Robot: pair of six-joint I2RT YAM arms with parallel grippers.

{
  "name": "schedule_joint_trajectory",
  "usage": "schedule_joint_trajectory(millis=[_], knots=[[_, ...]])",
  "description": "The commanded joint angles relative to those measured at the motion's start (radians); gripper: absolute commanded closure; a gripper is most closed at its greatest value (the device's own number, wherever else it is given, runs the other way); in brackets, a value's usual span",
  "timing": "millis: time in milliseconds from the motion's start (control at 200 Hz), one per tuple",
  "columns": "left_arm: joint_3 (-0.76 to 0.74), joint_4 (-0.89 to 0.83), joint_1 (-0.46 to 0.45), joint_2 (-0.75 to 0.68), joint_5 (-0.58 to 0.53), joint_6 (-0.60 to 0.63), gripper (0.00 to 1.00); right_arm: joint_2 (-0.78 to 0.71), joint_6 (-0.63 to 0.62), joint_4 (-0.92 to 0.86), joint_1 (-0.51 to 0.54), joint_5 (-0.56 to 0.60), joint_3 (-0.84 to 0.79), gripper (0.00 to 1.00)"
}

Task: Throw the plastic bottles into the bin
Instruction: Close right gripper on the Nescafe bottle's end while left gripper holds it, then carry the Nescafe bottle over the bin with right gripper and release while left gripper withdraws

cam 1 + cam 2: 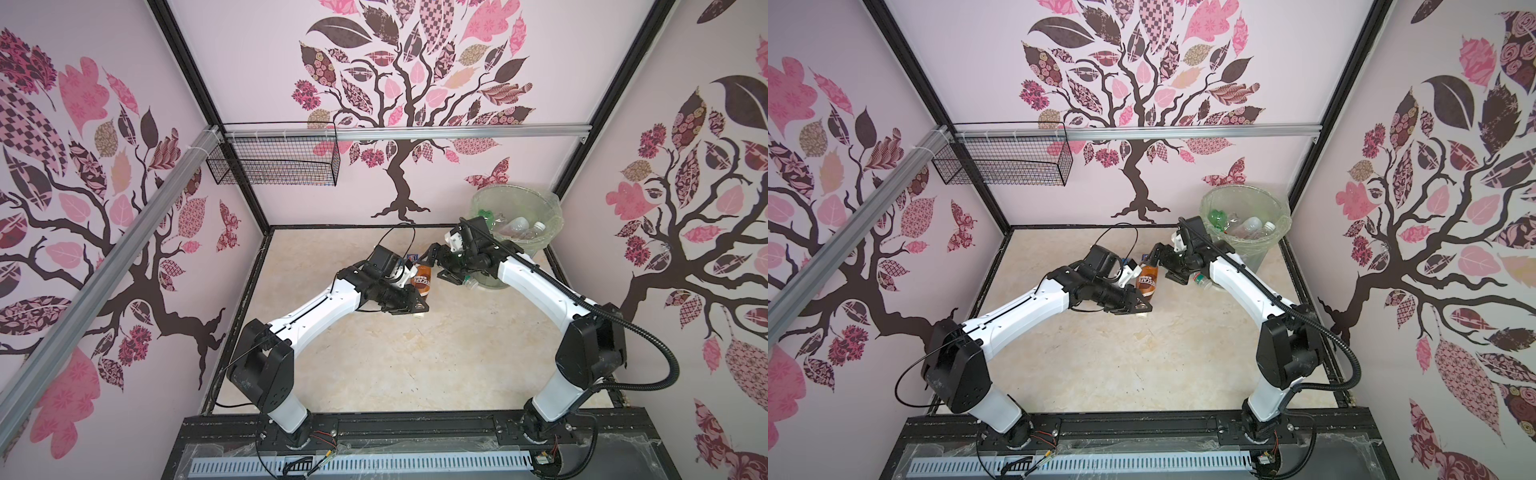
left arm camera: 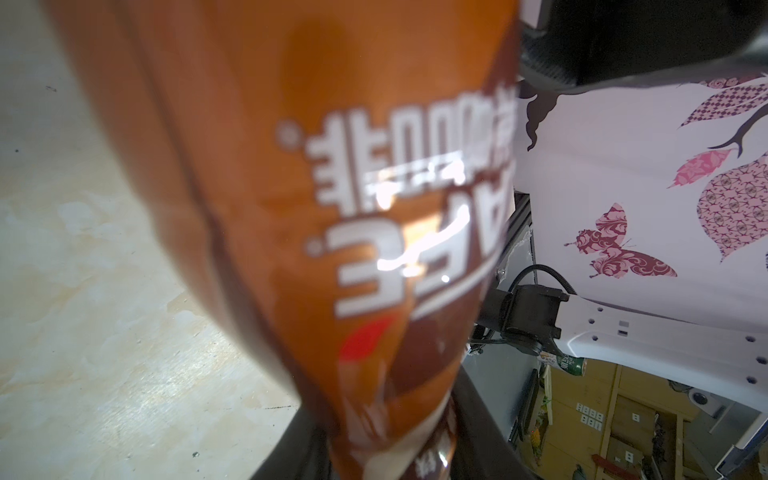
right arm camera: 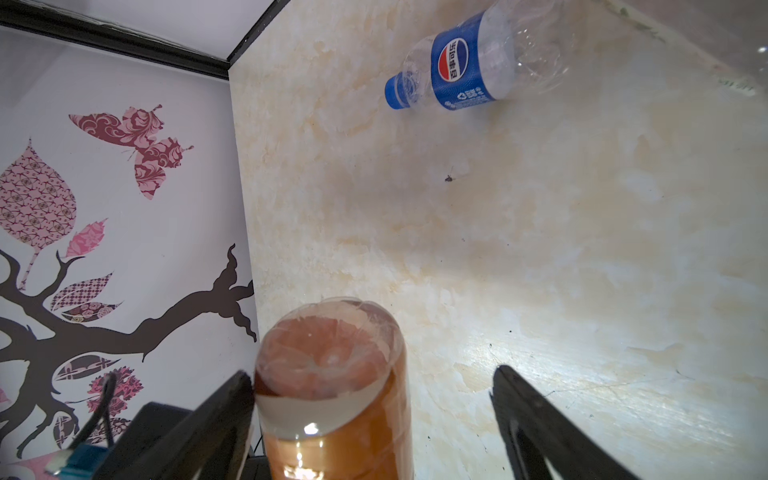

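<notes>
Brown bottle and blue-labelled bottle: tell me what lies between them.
Nothing but bare marbled table and a tiny dark speck lies between the brown bottle and the blue-labelled bottle, as the right wrist view shows.

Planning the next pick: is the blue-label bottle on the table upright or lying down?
Lying down. In the right wrist view the blue-label bottle rests on its side, full length against the table.
</notes>
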Motion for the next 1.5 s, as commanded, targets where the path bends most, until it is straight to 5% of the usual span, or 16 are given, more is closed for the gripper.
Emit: schedule_joint_trajectory(millis=[0,440,820,1495], knots=[[0.006,0.028,0.002,-0.031,0.011,0.005,0.74,0.032,0.052,-0.024,0.012,-0.006,0.048,0.1],[0.034,0.023,0.002,-0.022,-0.016,0.003,0.76,0.05,0.067,-0.024,0.037,-0.005,0.029,0.18],[0.04,0.001,0.009,-0.051,-0.043,0.001,0.76,0.046,0.082,-0.002,0.038,-0.008,-0.017,0.42],[0.117,-0.01,0.051,-0.047,-0.08,-0.067,0.48,0.041,0.071,-0.035,0.009,0.02,0.092,0.53]])
